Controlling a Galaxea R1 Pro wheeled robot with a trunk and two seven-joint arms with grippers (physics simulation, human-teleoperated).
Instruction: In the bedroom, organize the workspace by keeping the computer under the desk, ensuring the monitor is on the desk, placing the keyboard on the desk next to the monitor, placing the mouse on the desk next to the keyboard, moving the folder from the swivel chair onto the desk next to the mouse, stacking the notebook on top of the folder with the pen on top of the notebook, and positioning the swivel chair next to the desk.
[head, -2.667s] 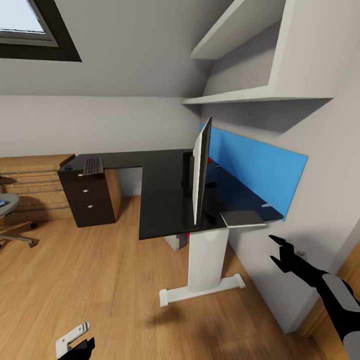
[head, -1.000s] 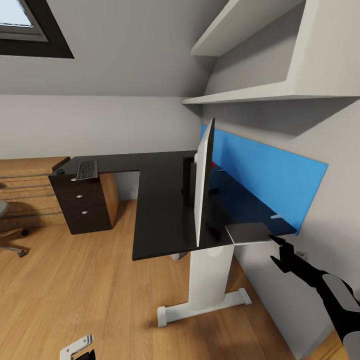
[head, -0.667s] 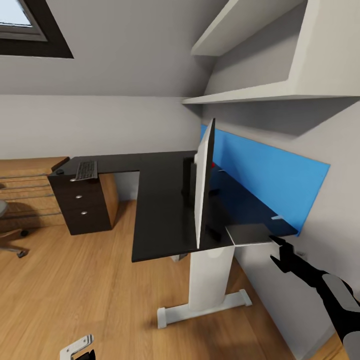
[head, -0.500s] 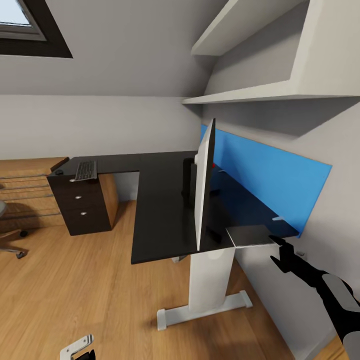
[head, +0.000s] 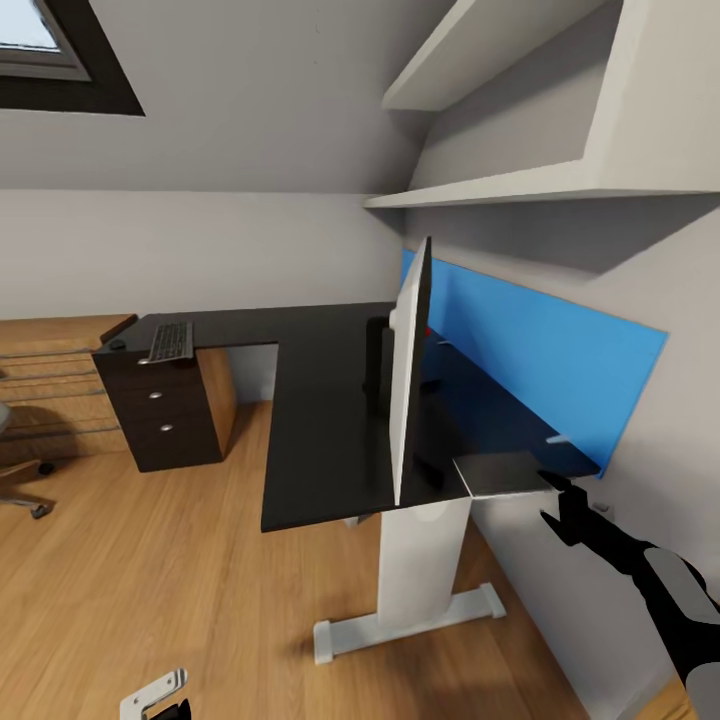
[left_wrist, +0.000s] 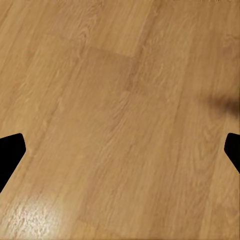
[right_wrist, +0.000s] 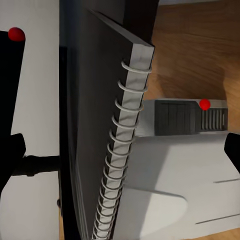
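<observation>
One item is placed, I judge: the keyboard (head: 171, 341) lies off left on a drawer unit (head: 165, 410), the monitor (head: 408, 374) stands mid-worktop (head: 320, 420), and my spread right end effector (head: 556, 503) nears the spiral notebook (head: 500, 472).

Attic-type room, sloped grey ceiling (head: 250, 100) coming down to a pale grey wall (head: 200, 250). There's a dark-framed skylight (head: 60, 60) up in the corner with daylight coming through it. Floor is warm wood planks (head: 150, 580) with a soft sheen, same boards up close in the left wrist view (left_wrist: 120, 100). Two chunky white wall shelves (head: 520, 180) stick out on the right side, one above the other. Against the far wall there's a black drawer unit (head: 165, 415) with round silver knobs, and some low light-wood shelving (head: 50, 385) right next to it.
</observation>
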